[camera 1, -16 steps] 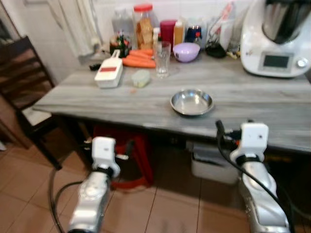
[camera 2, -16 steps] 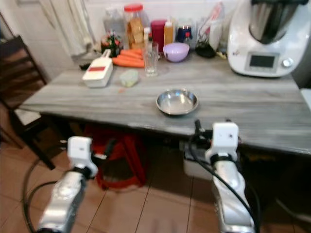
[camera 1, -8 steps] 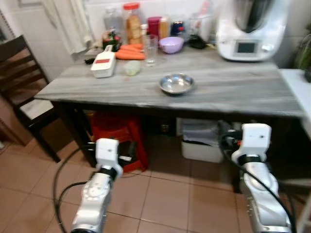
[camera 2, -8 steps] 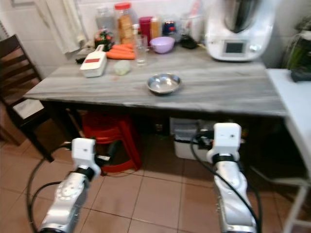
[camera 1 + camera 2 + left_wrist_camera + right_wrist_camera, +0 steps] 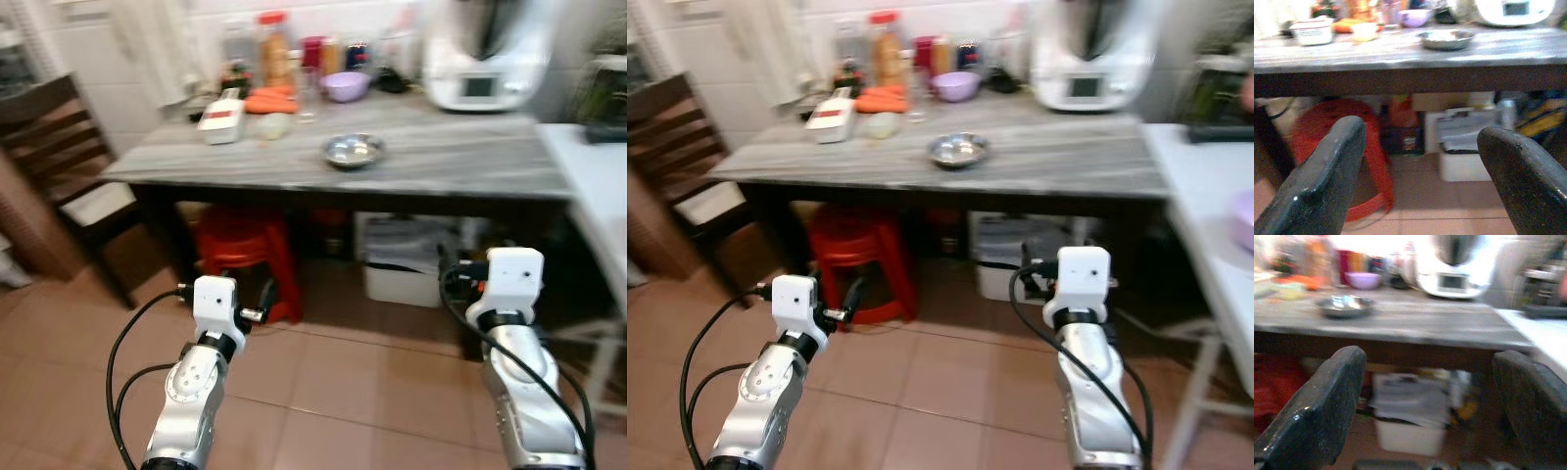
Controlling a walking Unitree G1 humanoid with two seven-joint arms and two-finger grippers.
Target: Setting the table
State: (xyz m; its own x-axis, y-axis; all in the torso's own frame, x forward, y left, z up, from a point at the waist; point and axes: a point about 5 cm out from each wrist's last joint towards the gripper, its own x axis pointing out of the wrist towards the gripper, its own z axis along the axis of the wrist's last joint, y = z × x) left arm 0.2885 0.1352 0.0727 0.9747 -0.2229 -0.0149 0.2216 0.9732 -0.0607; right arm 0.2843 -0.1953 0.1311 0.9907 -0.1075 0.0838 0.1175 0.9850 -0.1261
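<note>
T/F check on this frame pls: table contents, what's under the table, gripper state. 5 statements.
1. A steel bowl sits on the grey table. True.
2. The left gripper holds the bowl. False: its jaws are open and empty, just above table height, short of the table.
3. A red stool stands under the table. True.
4. The lilac bowl lies on the floor. False: it sits at the back of the table, near the white kitchen machine.
5. The right gripper is shut. False: its jaws are wide apart, nothing between them.
</note>
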